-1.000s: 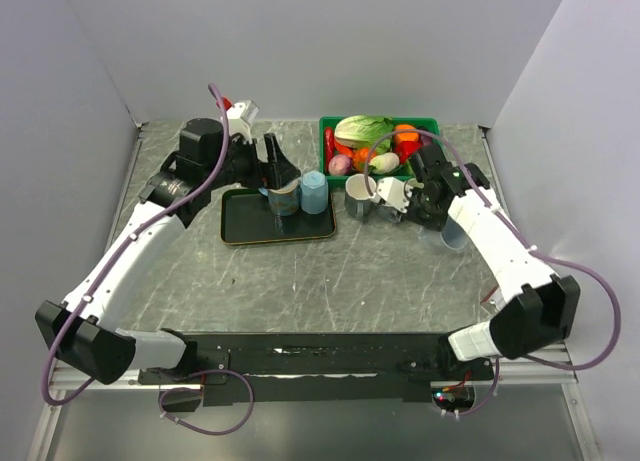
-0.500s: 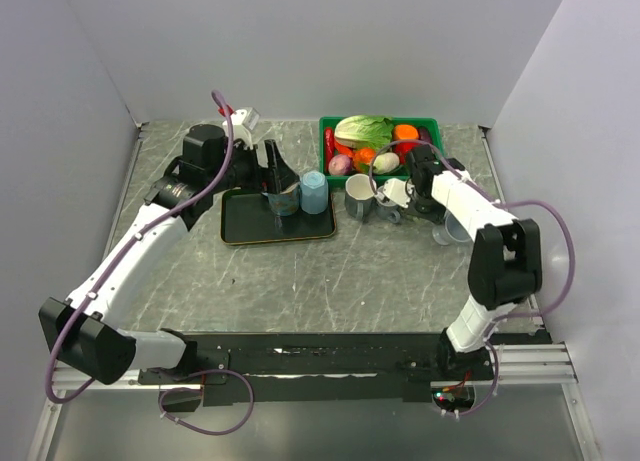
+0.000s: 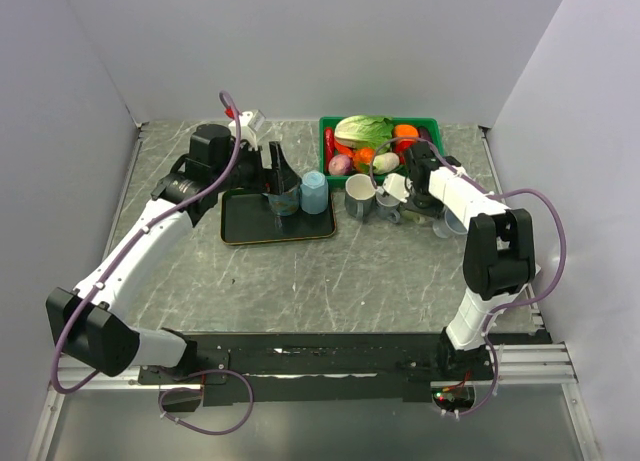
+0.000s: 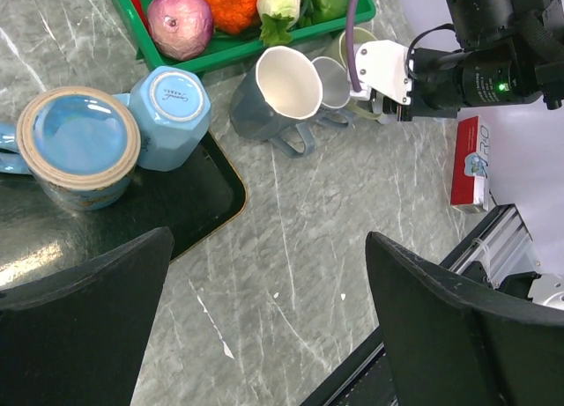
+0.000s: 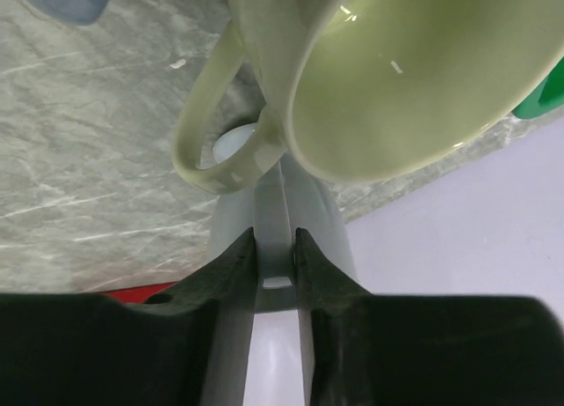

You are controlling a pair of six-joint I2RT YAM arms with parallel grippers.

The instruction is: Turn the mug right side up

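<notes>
Upper right in your right wrist view, the green mug looms, mouth toward the camera, handle just past your right gripper; its jaws show only a slit, and you cannot tell whether they grip. Top centre of the left wrist view, it's near the grey mug. Your left gripper gapes wide, holding nothing.

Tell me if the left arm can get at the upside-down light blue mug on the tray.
Probably yes. The left gripper hovers open high above the tray, and nothing covers the upturned base of the light blue mug. The upright blue mug stands close beside it, so a finger may be cramped there.
</notes>
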